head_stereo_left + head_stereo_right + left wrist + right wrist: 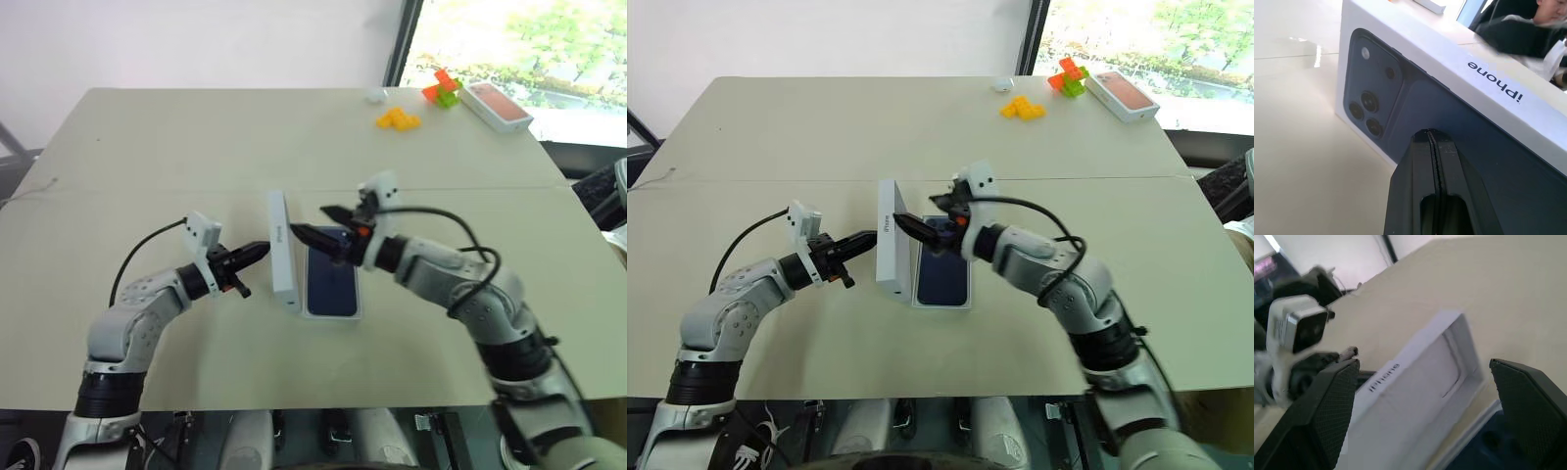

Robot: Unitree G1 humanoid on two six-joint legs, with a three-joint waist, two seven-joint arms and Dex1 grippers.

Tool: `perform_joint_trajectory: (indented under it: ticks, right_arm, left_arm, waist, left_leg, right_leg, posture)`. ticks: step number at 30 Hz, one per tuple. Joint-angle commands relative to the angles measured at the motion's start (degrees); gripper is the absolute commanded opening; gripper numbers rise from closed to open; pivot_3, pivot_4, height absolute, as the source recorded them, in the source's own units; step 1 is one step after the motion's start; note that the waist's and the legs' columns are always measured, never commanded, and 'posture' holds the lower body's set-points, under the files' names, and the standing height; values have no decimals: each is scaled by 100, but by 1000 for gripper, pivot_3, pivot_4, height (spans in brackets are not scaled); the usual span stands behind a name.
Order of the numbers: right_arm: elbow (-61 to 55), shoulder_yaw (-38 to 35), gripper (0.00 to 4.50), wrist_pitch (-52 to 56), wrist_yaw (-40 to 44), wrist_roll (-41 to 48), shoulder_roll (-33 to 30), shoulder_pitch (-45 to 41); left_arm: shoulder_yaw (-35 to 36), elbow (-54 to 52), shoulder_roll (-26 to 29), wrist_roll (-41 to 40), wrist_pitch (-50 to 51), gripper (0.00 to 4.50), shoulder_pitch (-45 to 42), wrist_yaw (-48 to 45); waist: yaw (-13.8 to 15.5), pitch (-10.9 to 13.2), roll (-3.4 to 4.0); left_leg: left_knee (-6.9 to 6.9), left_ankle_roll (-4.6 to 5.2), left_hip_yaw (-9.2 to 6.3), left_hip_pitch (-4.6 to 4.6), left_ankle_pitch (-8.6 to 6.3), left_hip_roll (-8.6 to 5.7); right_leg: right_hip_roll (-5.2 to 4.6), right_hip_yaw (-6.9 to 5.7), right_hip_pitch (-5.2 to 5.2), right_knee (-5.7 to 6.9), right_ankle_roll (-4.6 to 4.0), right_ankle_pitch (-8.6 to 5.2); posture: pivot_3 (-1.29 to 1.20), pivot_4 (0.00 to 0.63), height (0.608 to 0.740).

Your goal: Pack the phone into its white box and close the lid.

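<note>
Phone point(331, 281) sits in white box point(335, 313). Lid point(283, 249) on edge beside it; clenched left gripper point(257, 251) braces it, right gripper point(328, 227) released. Tip lid over w/ both, square the 4 corners.

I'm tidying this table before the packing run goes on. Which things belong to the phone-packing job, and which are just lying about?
Belong to the job:
- dark navy-blue phone lying in the shallow white box base
- white cardboard lid standing on its long edge beside it

Lying about:
- red-topped white box
- orange and green blocks
- yellow blocks
- small white object
</note>
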Motion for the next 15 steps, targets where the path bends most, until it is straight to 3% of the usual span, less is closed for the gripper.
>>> perform_joint_trajectory:
  ticks: [1, 6, 15]
  right_arm:
    - [142, -148, 4460, -1088, 1804, -714, -583, 170]
    - [628, -497, 4460, -2037, 3388, -1193, -1265, 440]
    - [1410, -928, 4460, -2944, 4116, -1796, -1169, 483]
  left_arm:
    - [121, -80, 99, -39, -84, 0, 30, -127]
    - [132, 14, 118, -67, -61, 0, -34, -209]
    - [-148, 325, 107, 92, -163, 0, -267, -506]
  waist:
    - [28, 1, -2]
    - [78, 6, -1]
    - [100, 9, -4]
  left_leg:
    - [-3, 1, 0, 0, -1, 0]
    - [-12, 1, 1, 1, -1, 4]
    - [0, 1, 1, 2, -1, 4]
  right_leg:
    - [1, 0, 1, -4, 0, 0]
    - [7, -1, 0, -12, -1, 0]
    - [4, -2, 7, -11, -2, 2]
  posture:
    - [0, 150, 737]
    - [0, 150, 737]
    - [0, 150, 737]
